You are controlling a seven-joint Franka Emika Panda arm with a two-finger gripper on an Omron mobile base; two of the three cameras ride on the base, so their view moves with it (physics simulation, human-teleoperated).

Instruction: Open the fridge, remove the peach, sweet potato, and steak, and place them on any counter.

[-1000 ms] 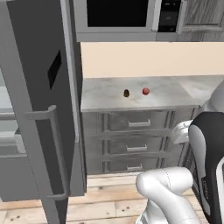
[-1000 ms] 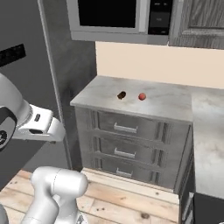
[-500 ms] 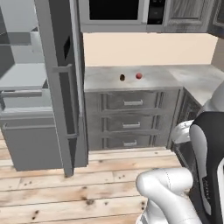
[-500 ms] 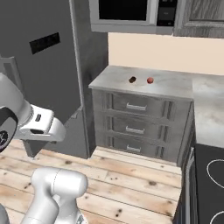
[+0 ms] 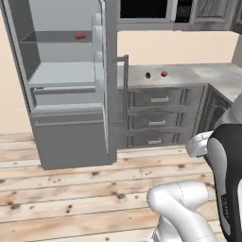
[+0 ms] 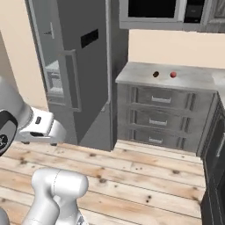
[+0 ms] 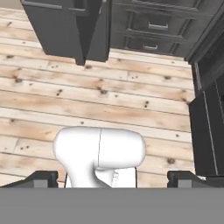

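Note:
The fridge (image 5: 66, 85) stands open at the left, its door (image 5: 112, 71) edge-on toward me. A flat red steak (image 5: 80, 36) lies on its upper shelf. On the counter (image 5: 198, 75) to the right rest the dark sweet potato (image 5: 148, 75) and the round peach (image 5: 164, 73), side by side and apart. From the other side the fridge (image 6: 88, 66), sweet potato (image 6: 155, 74) and peach (image 6: 173, 74) show again. My gripper (image 7: 113, 178) points down at the wooden floor, open, with nothing between its fingertips (image 7: 43, 177).
A black-windowed microwave (image 5: 146, 9) hangs above the counter. Grey drawers (image 5: 156, 118) with bar handles sit under it. A dark cabinet front (image 7: 210, 122) runs along the right. Wooden floor (image 5: 71, 189) lies in front of the fridge.
The whole picture has shifted as the base moved: the fridge interior now faces the left base view. The sweet potato and peach stay on the counter. The gripper stays open.

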